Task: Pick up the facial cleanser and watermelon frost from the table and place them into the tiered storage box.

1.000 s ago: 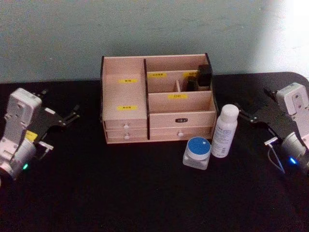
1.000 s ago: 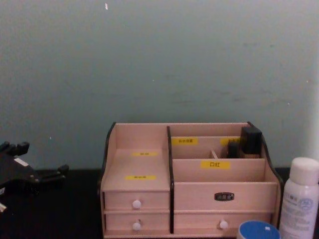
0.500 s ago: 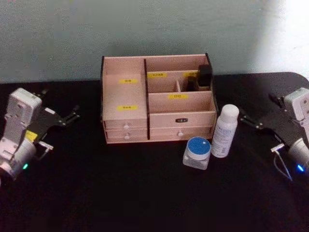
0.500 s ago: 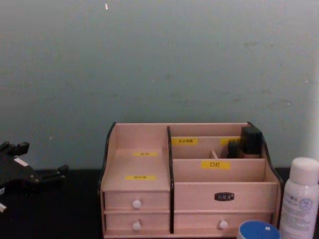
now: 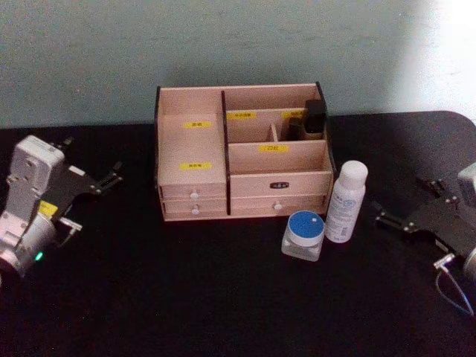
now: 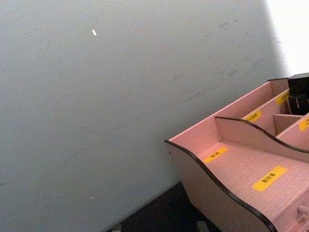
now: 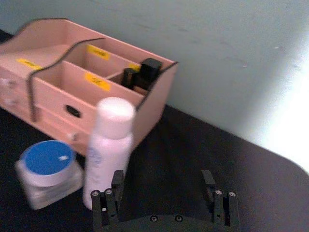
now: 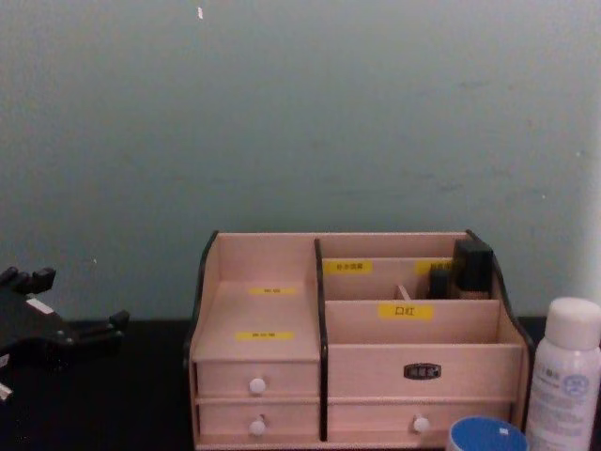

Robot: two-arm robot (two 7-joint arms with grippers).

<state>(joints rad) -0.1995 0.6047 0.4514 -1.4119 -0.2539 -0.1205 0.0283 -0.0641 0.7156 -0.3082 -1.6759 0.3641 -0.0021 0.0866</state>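
The facial cleanser, a white bottle (image 5: pixel 346 201) (image 7: pixel 108 150) (image 8: pixel 566 376), stands upright on the black table just right of the tiered storage box's front. The watermelon frost, a small clear jar with a blue lid (image 5: pixel 303 234) (image 7: pixel 48 166) (image 8: pixel 484 434), sits beside the bottle on its left, slightly nearer me. The light wooden tiered storage box (image 5: pixel 190 149) (image 8: pixel 413 371) (image 7: pixel 53 82) (image 6: pixel 241 164) stands at the table's middle back. My right gripper (image 5: pixel 405 201) (image 7: pixel 164 191) is open and empty, low over the table right of the bottle. My left gripper (image 5: pixel 91 159) (image 8: pixel 75 299) hangs open at the far left.
Dark cosmetic items (image 5: pixel 312 119) fill the box's back right compartment. Three drawers with white knobs (image 5: pixel 195 196) face me. A grey-green wall (image 5: pixel 238 44) rises right behind the box. Black tabletop (image 5: pixel 186 290) spreads in front of the box.
My right gripper has dropped lower and come nearer to me, staying open to the right of the bottle. The left arm, bottle and jar have not moved.
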